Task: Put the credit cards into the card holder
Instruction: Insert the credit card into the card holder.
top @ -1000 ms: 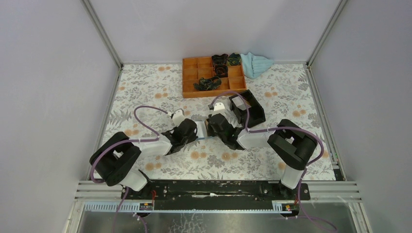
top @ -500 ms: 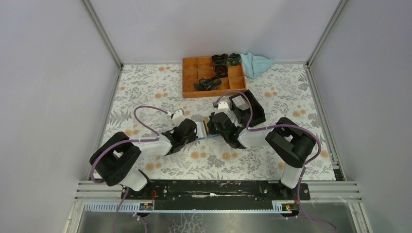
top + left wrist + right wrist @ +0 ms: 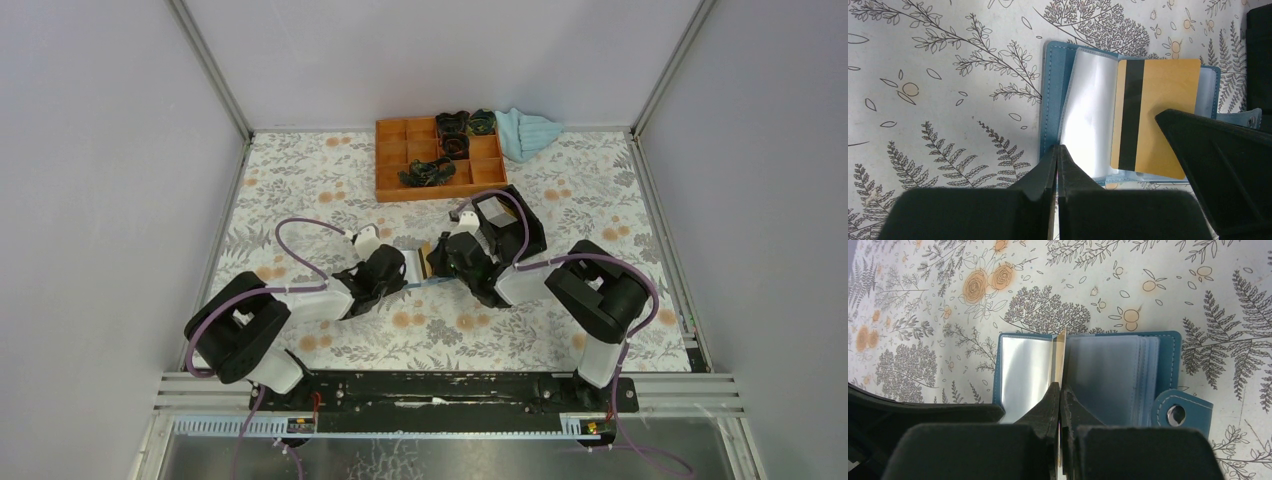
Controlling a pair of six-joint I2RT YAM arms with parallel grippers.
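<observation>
the right pincer (image 3: 1060, 390) is clamped tight on a tan-orange credit card (image 3: 1163, 110) over the open card holder (image 3: 1052, 100); whether the card sits inside a sleeve i cannot tell. the left pincer (image 3: 1057, 152) is pressed closed on the near edge of a glossy clear sleeve (image 3: 1090, 115). the card holder lies on the flowered worktop (image 3: 320, 180) between the arms, well away from its edges. it has a stitched teal cover and a snap tab (image 3: 1180, 412) out to one side. the card is stiff, with a black stripe. a black box (image 3: 520, 235) stands just beyond the right arm. farther back, an orange compartment tray (image 3: 395, 160) holds dark tangled bits in some cells, with a light blue cloth (image 3: 525, 130) just beside it.
</observation>
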